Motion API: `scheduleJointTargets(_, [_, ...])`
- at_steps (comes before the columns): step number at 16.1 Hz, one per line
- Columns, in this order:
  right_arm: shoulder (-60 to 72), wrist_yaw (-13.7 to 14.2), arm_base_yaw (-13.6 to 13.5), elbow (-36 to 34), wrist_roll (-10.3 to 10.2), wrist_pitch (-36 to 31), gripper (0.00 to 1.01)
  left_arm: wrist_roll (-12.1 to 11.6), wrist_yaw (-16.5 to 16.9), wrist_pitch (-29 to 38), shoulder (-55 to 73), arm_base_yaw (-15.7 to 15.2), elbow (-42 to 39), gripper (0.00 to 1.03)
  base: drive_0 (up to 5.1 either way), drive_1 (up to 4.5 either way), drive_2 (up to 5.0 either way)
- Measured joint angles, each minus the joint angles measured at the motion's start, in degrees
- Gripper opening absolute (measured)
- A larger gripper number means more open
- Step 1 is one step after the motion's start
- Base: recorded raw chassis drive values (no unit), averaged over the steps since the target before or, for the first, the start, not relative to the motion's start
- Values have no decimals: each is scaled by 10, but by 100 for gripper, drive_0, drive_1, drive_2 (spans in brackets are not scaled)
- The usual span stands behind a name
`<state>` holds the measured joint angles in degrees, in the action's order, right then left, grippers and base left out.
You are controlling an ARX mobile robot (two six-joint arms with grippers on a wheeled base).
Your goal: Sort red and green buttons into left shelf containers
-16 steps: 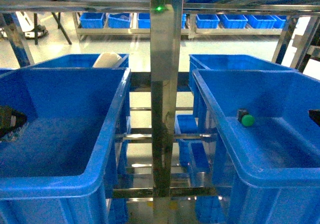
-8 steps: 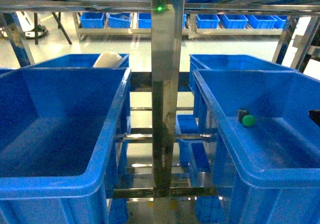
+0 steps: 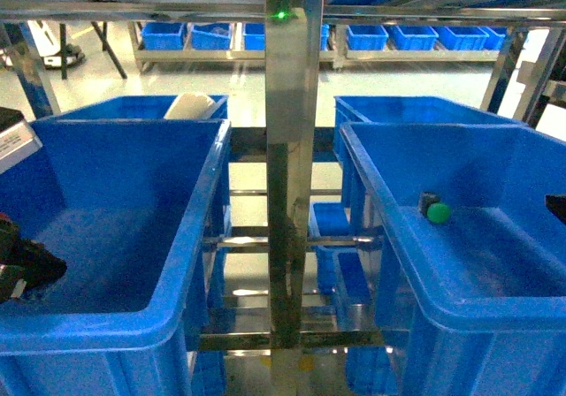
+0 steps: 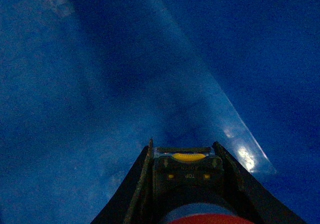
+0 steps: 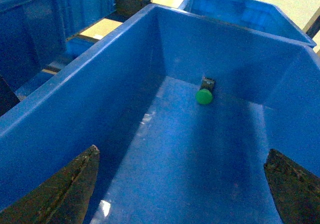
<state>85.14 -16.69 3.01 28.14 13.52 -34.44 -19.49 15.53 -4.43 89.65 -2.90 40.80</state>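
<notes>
Left gripper (image 4: 182, 184) clamped on the red button (image 4: 187, 181), which I hold inside the left bin (image 3: 190, 228) for drop-off | its body points away from the wrist, cap toward camera | right gripper (image 5: 182, 181) spread wide, empty, over the right bin (image 5: 85, 69) | green button (image 5: 204, 95) on that floor near the far wall, cap facing me.

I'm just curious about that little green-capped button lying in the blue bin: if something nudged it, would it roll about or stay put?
The green button would probably rock or turn rather than roll far: its cap is round, but its dark body looks blocky. It looks rigid and light. The bin floor looks smooth and glossy, so it might slide.
</notes>
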Motion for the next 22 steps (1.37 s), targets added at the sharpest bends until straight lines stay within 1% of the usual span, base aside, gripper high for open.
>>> scheduleJointTargets(1, [0, 0, 0, 0, 0, 0, 98, 5, -13, -7, 3, 5, 4, 29, 0, 0, 0])
scheduleJointTargets(2, [0, 0, 0, 0, 0, 0, 98, 11, -30, 10, 10, 6, 4, 29, 0, 0, 0])
scheduleJointTargets(4, [0, 0, 0, 0, 0, 0, 98, 11, -46, 29, 21, -8, -3, 29, 0, 0, 0])
scheduleJointTargets(5, [0, 0, 0, 0, 0, 0, 98, 10, -49, 51, 23, -23, -16, 35, 0, 0, 0])
scheduleJointTargets(6, [0, 0, 0, 0, 0, 0, 98, 11, -52, 60, 23, -34, -22, 42, 0, 0, 0])
scheduleJointTargets(8, [0, 0, 0, 0, 0, 0, 98, 7, -52, 88, 22, -63, -39, 62, 0, 0, 0])
scheduleJointTargets(9, [0, 0, 0, 0, 0, 0, 98, 7, -50, 92, 22, -71, -43, 69, 0, 0, 0])
scheduleJointTargets(11, [0, 0, 0, 0, 0, 0, 98, 10, -49, 97, 21, -76, -48, 84, 0, 0, 0])
scheduleJointTargets(13, [0, 0, 0, 0, 0, 0, 98, 16, -35, 96, 17, -73, -47, 98, 0, 0, 0])
scheduleJointTargets(14, [0, 0, 0, 0, 0, 0, 98, 17, -28, 96, 12, -68, -46, 100, 0, 0, 0])
scheduleJointTargets(15, [0, 0, 0, 0, 0, 0, 98, 26, -17, 88, 8, -63, -43, 98, 0, 0, 0])
scheduleJointTargets(16, [0, 0, 0, 0, 0, 0, 98, 31, -4, 87, 3, -59, -39, 98, 0, 0, 0])
scheduleJointTargets(19, [0, 0, 0, 0, 0, 0, 98, 51, 13, 83, -12, -54, -30, 98, 0, 0, 0])
scheduleJointTargets(20, [0, 0, 0, 0, 0, 0, 98, 76, 23, 69, -26, -45, -3, 98, 0, 0, 0])
scheduleJointTargets(21, [0, 0, 0, 0, 0, 0, 98, 97, 35, 59, -52, -40, 3, 98, 0, 0, 0])
scheduleJointTargets(22, [0, 0, 0, 0, 0, 0, 98, 102, 36, 60, -54, -40, 5, 98, 0, 0, 0])
